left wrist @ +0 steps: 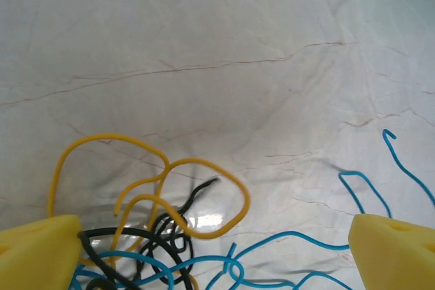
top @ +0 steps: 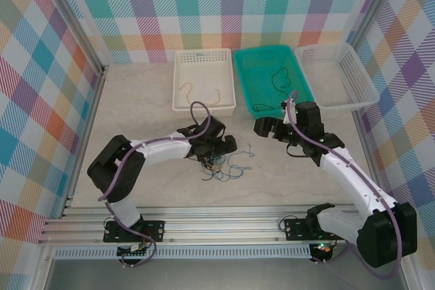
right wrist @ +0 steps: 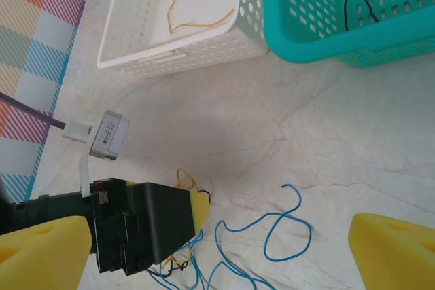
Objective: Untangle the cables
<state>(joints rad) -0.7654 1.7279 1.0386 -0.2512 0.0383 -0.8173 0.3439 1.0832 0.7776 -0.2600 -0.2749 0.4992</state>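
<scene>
Down on the table (top: pixel 136 113), near the middle, the cables (top: pixel 216 166) are lying in a messy heap of blue, black and orange-tan. Left pincer (top: pixel 219 154) is hovering right over them, fingers spread wide. Right pincer (top: pixel 264 128) is hanging nearby, also wide apart, gripping nothing.

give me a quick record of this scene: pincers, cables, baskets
left pincer: open, low over the tangle
right pincer: open, holding nothing, by the near edge of the teal basket
tangle: orange, black and blue cords crossed on the table
white basket: one orange cable inside
teal basket: one black cable inside
right basket: beside the teal one, no cable seen in it
</scene>
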